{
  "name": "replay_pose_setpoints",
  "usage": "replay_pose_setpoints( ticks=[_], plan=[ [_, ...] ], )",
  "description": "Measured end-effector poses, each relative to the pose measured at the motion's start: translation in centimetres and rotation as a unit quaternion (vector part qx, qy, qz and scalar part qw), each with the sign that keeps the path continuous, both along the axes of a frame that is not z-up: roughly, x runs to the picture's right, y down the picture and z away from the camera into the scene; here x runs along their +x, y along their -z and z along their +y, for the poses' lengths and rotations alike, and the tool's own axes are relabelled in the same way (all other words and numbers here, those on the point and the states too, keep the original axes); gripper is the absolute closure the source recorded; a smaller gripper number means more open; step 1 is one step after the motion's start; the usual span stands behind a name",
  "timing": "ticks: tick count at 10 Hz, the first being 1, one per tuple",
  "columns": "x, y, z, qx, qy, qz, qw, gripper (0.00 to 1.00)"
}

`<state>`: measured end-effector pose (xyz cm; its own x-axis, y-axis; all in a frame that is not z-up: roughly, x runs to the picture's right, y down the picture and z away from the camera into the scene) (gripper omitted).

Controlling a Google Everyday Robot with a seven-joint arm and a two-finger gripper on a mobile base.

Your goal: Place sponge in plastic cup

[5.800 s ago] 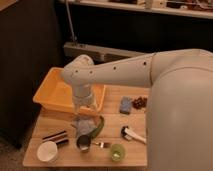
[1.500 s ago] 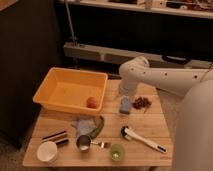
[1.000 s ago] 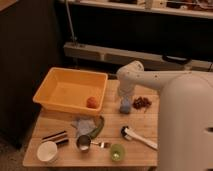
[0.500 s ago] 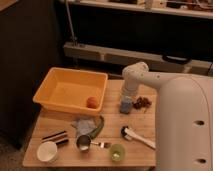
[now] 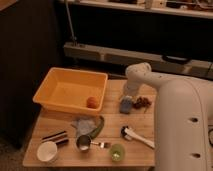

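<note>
Sponge, a blue one, lies flat on the wooden table toward the back edge. It is just right of the yellow bin and just left of a small dark red pile. The gripper is directly above the sponge and points down, and its lower end is close to the sponge. The view of this spot is poor, so I cannot tell if the gripper is grasping the sponge, resting on it or not touching it. The white arm comes from the right side, covers much of that part of the table, and bends at a round joint above the gripper. Inside the bin, an orange ball sits in the front right corner. In the middle of the table, a grey cloth lies with a green vegetable touching its right side. Two dark sticks lie near the front left, and the white cup stands upright just in front of them. To its right there is a metal cup, with a fork beside it. The green cup stands upright at the front edge, well apart from the sponge. A brush with a white handle lies near the green cup, on its right. The sponge is in neither cup.
</note>
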<state>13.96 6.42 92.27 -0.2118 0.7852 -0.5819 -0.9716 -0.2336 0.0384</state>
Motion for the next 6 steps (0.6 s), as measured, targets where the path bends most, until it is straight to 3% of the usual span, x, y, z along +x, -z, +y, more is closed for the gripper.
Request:
replay_pose_setpoints(
  ticks=[3,6],
  plan=[
    [-0.2,-0.5,1.0,-0.014,0.010,0.001,0.9999,0.37],
    [-0.4,-1.0,2.3,-0.030,0.018,0.001,0.9994,0.65]
  ],
)
